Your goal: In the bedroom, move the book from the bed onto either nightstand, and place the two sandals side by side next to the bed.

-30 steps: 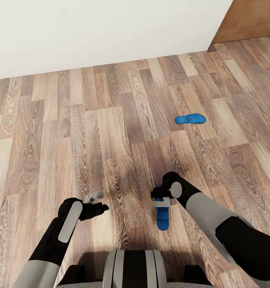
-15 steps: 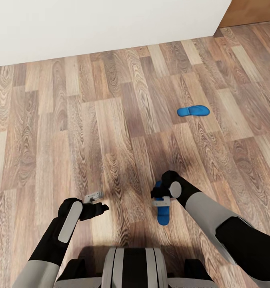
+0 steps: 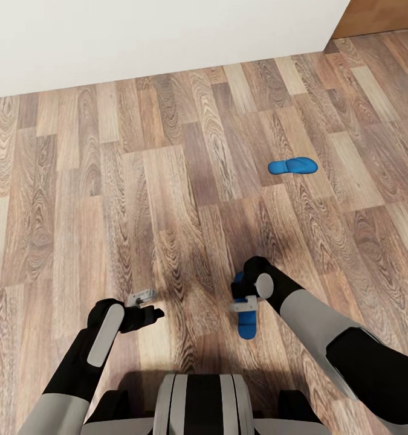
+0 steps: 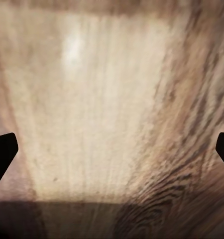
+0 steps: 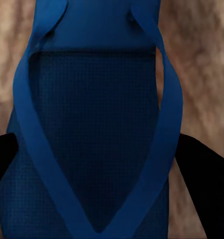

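Wood-plank floor (image 3: 167, 181) spreads below us. Our right end effector (image 3: 245, 300) is closing around one sandal (image 3: 246, 326) at lower centre; the other sandal (image 3: 292, 166) lies upper right. Our left end effector (image 3: 144, 304) gapes wide. We judge them light and floppy; pinch across the sole edges.

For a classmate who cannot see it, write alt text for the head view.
The right pincer is closing around one blue sandal on the wood-plank floor. A second sandal lies farther ahead to the right, near a white wall. The left pincer is open.
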